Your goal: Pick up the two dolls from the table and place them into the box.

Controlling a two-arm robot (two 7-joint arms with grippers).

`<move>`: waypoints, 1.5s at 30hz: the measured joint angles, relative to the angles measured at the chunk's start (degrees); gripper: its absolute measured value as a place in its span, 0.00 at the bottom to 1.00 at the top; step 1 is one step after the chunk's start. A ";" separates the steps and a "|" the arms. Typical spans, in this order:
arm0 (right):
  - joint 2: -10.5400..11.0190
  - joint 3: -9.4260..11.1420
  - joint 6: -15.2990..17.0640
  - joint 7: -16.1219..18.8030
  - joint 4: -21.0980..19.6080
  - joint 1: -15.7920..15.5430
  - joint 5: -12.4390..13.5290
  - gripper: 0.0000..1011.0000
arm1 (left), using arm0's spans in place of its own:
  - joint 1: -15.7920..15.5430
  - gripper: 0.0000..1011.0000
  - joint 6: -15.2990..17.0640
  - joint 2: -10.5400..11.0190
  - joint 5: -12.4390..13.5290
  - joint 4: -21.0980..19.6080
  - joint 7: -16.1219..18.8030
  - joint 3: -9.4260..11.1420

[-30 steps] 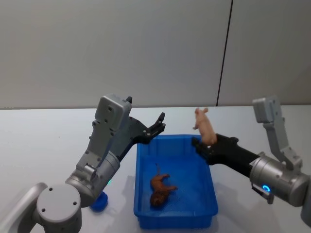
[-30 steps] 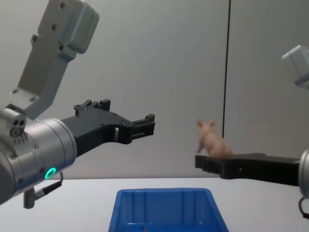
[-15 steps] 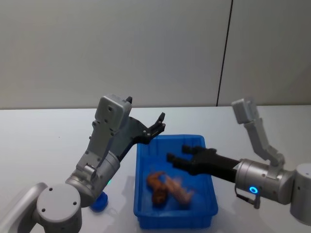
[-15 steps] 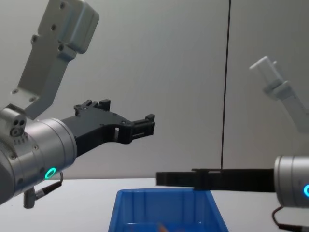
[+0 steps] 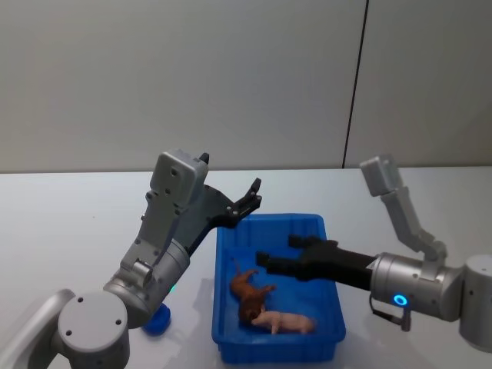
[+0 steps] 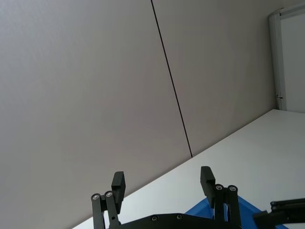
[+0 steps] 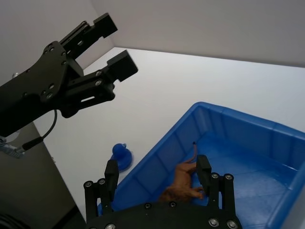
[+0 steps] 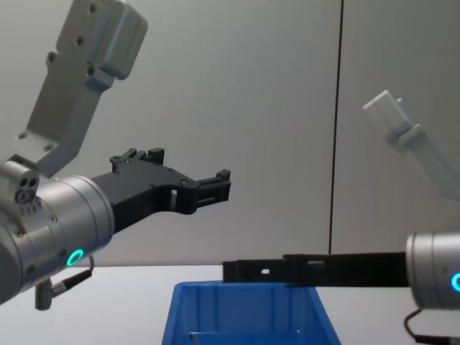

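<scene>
The blue box (image 5: 277, 350) stands on the white table (image 5: 77, 231). Two dolls lie inside it: a brown one (image 5: 250, 290) by the left wall and a pink one (image 5: 286, 323) on its side by the front wall. My right gripper (image 5: 273, 261) hovers open over the box with nothing between its fingers. The right wrist view looks past that gripper (image 7: 157, 167) down onto the brown doll (image 7: 183, 181) and the box (image 7: 228, 138). My left gripper (image 5: 250, 198) is held open and empty in the air above the box's far left corner; it also shows in the chest view (image 8: 219, 183).
A small blue object (image 5: 157, 319) sits on the table left of the box, under my left arm, and is seen again from the right wrist (image 7: 120, 155). A grey wall stands behind the table. Bare tabletop lies on both sides of the box.
The pink doll, up at my right gripper a second ago, has dropped into the box and come to rest beside the brown one. The right gripper swung left over the box. The left arm stayed still.
</scene>
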 joint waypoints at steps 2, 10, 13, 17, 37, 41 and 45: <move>0.29 0.21 -0.44 -0.45 -0.24 -0.16 0.01 0.99 | 0.00 0.99 0.00 0.00 0.00 0.00 0.00 0.00; 2.63 1.97 -3.33 -3.79 -2.42 -1.71 0.30 0.99 | 0.00 0.99 0.00 0.00 0.00 0.00 0.00 0.00; 3.40 2.54 -4.22 -4.95 -3.22 -2.36 0.46 0.99 | 0.00 0.99 0.00 0.00 0.00 0.00 0.00 0.00; 4.95 3.74 -6.35 -7.67 -4.86 -3.81 1.00 0.99 | 0.00 0.99 0.00 0.00 0.00 0.00 0.00 0.00; 11.75 9.60 -17.46 -20.71 -11.63 -12.00 4.10 0.99 | 2.18 0.99 4.27 1.91 -2.94 -3.31 0.73 -0.76; 13.19 11.13 -20.42 -23.79 -12.75 -14.00 4.69 0.99 | 4.45 0.99 7.67 3.75 -5.66 -6.42 2.46 -1.27; 14.01 12.12 -22.45 -25.84 -13.31 -15.16 5.04 0.99 | 6.02 0.99 9.58 4.99 -7.31 -8.41 3.62 -1.61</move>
